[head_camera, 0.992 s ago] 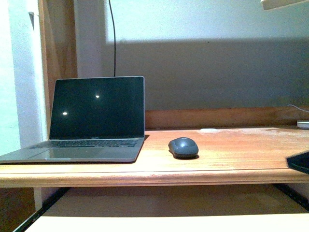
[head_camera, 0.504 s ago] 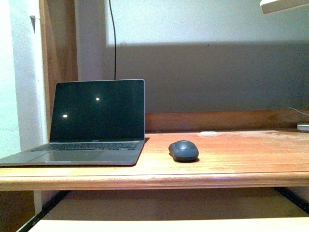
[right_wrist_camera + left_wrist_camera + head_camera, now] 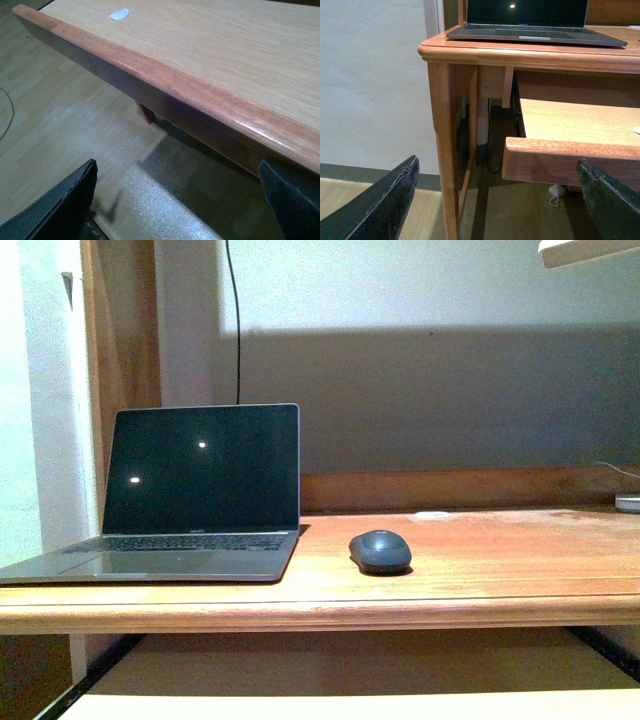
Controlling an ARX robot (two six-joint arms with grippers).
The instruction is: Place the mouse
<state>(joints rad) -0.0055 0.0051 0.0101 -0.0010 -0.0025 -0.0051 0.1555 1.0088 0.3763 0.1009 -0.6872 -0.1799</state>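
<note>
The dark grey mouse rests on the wooden desk, just right of the open laptop. Neither arm shows in the front view. My left gripper is open and empty, low in front of the desk's left leg and the pulled-out shelf. My right gripper is open and empty, below the front edge of the light wooden shelf, over the floor. The mouse is out of both wrist views.
A small white flat disc lies on the shelf. A black cable runs up the wall behind the laptop. A white object sits at the desk's far right. The laptop also shows in the left wrist view.
A dark object at the front view's right edge two seconds ago is gone from view. The view shifted slightly; the mouse and laptop have not moved on the desk.
</note>
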